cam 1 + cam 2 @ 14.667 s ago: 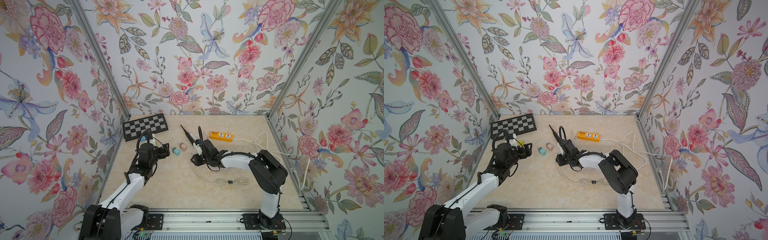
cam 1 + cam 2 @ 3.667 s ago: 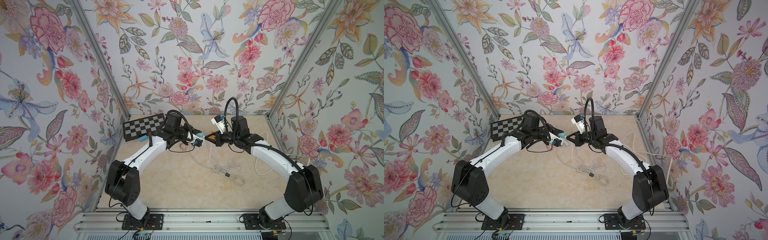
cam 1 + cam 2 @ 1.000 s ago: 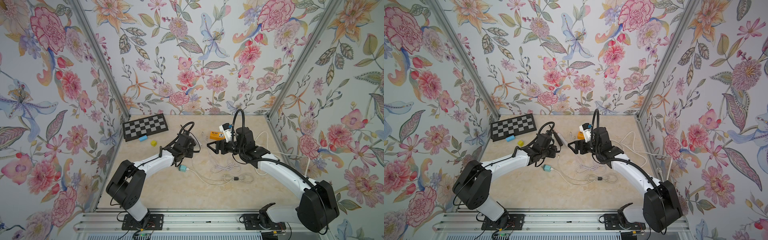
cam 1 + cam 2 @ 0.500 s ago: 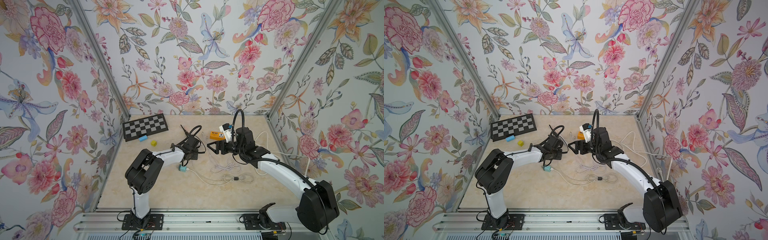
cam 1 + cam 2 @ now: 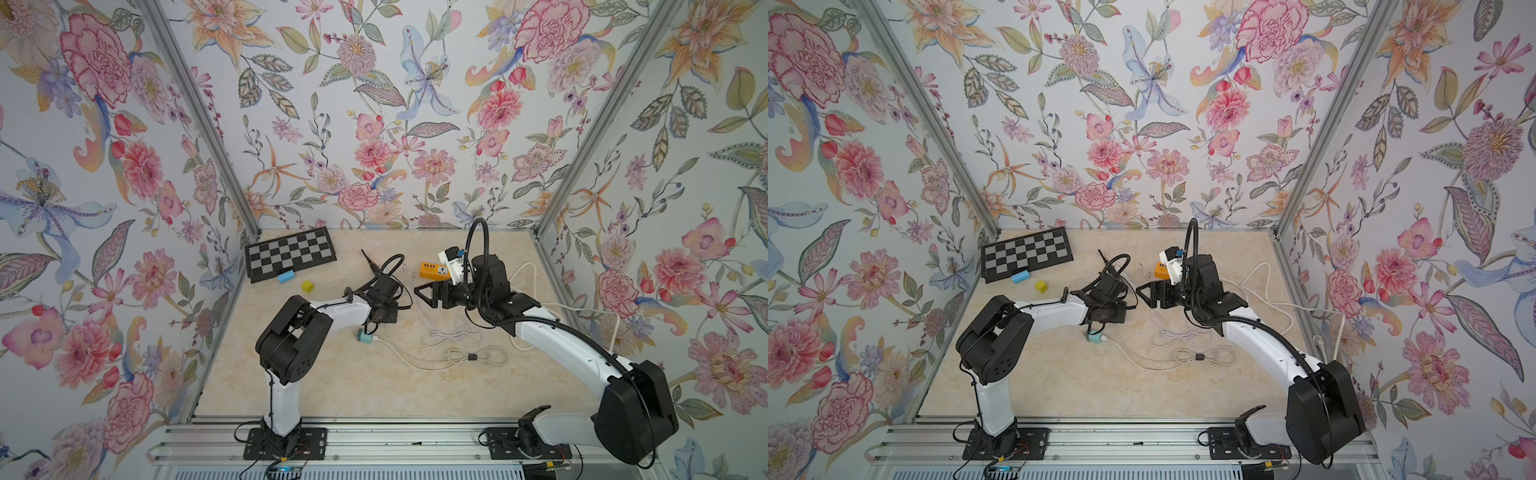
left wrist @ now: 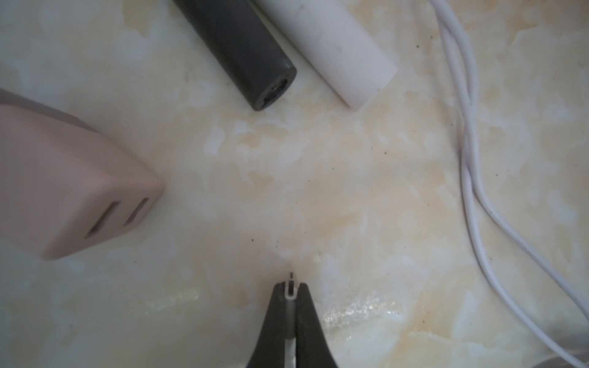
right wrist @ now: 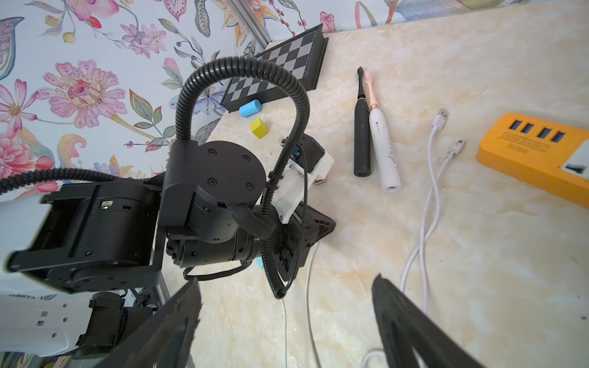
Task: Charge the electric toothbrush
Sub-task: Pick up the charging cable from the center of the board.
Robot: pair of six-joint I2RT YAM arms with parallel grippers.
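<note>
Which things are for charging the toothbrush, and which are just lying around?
For the job: black toothbrush, white toothbrush, white cables, orange power strip, teal charger plug.
Lying about: chessboard, blue block, yellow block.

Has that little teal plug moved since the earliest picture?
Yes. The teal plug now lies farther from the checkerboard than in the earliest picture, shifted forward, toward the viewer.

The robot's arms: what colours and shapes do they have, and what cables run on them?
The left arm and right arm have white tube links between bulky black joints. A ribbed black hose loops over each wrist. The left claw and right claw each have two black wedge fingers.
</note>
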